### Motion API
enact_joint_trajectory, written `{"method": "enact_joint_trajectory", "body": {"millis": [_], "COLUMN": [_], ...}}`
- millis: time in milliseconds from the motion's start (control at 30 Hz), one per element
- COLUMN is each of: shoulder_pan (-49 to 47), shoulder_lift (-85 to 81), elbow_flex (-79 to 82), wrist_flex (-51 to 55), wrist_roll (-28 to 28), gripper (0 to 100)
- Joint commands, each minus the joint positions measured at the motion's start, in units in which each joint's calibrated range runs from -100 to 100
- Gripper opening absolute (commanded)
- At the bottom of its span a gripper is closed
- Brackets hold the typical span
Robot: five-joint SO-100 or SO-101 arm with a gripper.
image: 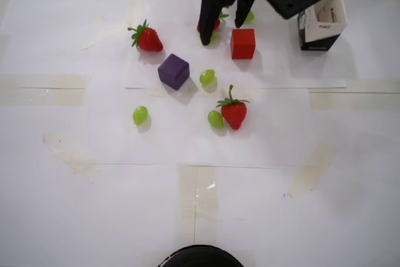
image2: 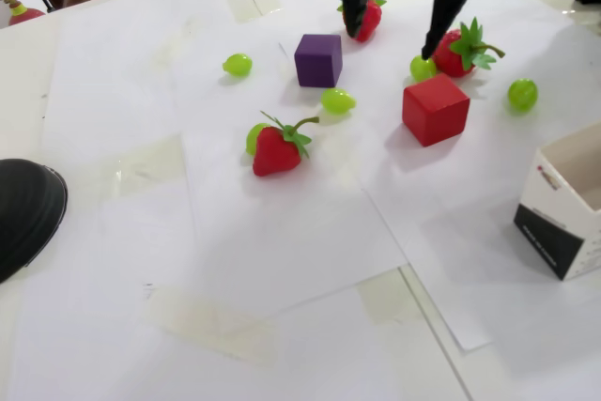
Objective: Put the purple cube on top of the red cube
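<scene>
The purple cube [image: 174,71] [image2: 318,60] lies alone on the white paper, well apart from the red cube [image: 242,43] [image2: 435,109]. In the overhead view it is left of and below the red cube. My black gripper [image: 221,34] [image2: 390,43] hangs open above the paper between the two cubes, with nothing between its fingers. One fingertip [image2: 352,31] is near a strawberry, the other [image2: 427,52] sits above a green grape beside the red cube. Nothing rests on the red cube.
Strawberries [image: 148,37] [image: 233,110] and green grapes [image: 140,115] [image: 207,77] are scattered around the cubes. A white and black open box [image: 322,20] [image2: 568,204] stands right of the red cube. A black round object [image: 200,257] sits at the table's near edge.
</scene>
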Motion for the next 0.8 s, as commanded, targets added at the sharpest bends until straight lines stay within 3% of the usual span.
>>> {"method": "enact_joint_trajectory", "body": {"millis": [0, 400, 767], "shoulder_pan": [4.1, 13.0, 12.2], "shoulder_lift": [0.0, 13.1, 20.4], "elbow_flex": [-1.6, -13.7, -18.0], "wrist_flex": [-3.2, -6.9, -6.8], "wrist_roll": [3.7, 15.1, 15.6], "gripper": [26, 27, 28]}}
